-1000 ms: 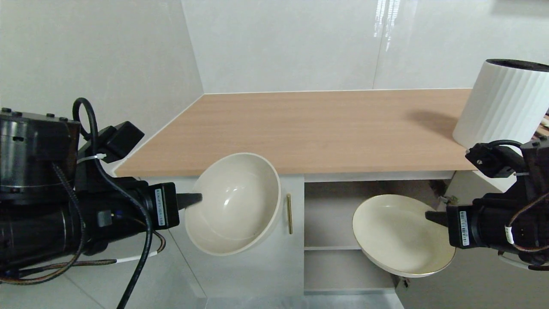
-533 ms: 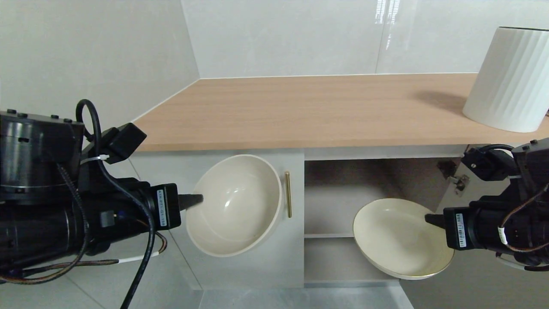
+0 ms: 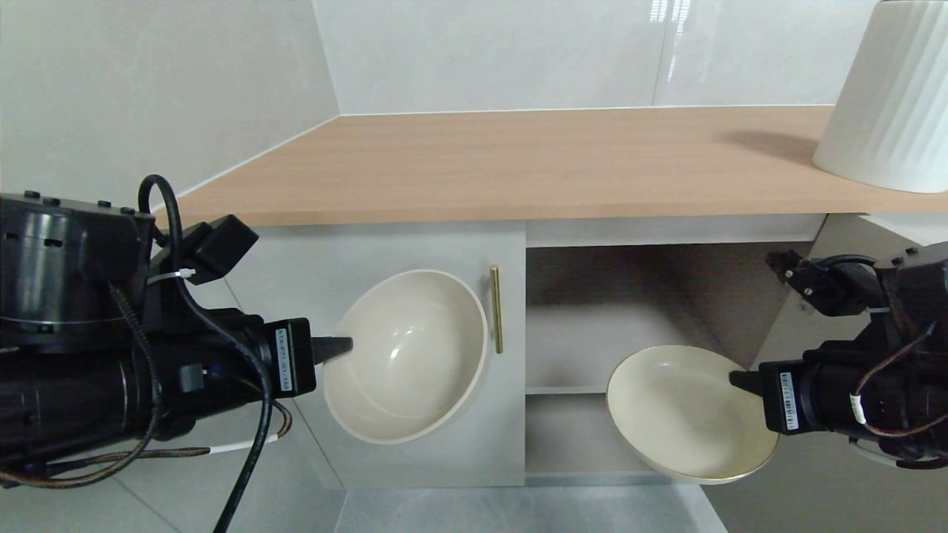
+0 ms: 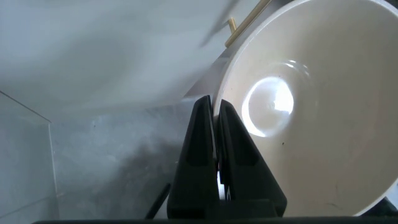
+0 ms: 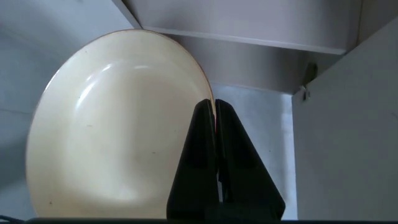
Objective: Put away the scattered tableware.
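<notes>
Kitchen: wood countertop [image 3: 518,170], tiled wall [image 3: 481,52], cabinet [image 3: 385,244] w/ shelf [image 3: 563,389].

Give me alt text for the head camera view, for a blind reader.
Two arms hold cream tableware before a cabinet under a wooden counter: the left gripper pinches a bowl in front of the closed door, the right gripper a plate at the open shelves.

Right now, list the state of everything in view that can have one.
bowl: tilted, empty, held by its rim
plate: tilted, empty, held by its rim
left gripper: shut on bowl
right gripper: shut on plate
left door: shut
right door: open
ribbed pot: standing on counter
</notes>
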`<state>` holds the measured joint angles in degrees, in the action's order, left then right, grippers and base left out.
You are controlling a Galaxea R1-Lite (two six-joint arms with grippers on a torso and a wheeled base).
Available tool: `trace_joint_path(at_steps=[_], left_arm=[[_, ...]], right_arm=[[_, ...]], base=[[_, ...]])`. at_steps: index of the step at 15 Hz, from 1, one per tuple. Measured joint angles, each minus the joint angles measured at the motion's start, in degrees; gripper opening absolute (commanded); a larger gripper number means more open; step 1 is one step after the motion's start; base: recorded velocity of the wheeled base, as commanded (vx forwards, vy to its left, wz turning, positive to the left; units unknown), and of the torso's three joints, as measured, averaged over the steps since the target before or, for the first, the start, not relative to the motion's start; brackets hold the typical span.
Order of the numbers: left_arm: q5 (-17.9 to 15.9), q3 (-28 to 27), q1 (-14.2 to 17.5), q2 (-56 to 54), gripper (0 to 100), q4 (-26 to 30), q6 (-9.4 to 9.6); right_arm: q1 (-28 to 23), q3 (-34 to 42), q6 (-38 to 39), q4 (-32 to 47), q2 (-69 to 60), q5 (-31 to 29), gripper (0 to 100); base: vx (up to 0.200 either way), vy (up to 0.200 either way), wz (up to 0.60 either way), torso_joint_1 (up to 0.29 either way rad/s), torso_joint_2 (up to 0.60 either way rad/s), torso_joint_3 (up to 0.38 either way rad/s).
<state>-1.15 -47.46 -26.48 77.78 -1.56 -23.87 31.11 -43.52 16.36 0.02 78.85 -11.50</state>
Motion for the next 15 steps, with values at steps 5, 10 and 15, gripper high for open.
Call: trace_joint_path(at_steps=[5, 10, 15], left_arm=[[0.0, 0.0, 0.02, 0.26, 0, 0.0, 0.0], [0.0, 0.0, 0.0, 0.85, 0, 0.01, -0.02], [0.04, 0.0, 0.02, 1.02, 0, 0.0, -0.02]], right_arm=[[-0.13, -0.07, -0.05, -6.07, 5.63, 0.0, 0], [-3.52, -0.22, 1.76, -20.38, 21.83, -0.13, 0], [-6.14, -2.28, 7.83, -30.56, 34.88, -2.73, 0]], base=[[0.0, 0.0, 0.0, 0.0, 0.0, 0.0], [0.0, 0.0, 0.0, 0.0, 0.0, 0.0], [0.0, 0.0, 0.0, 0.0, 0.0, 0.0]])
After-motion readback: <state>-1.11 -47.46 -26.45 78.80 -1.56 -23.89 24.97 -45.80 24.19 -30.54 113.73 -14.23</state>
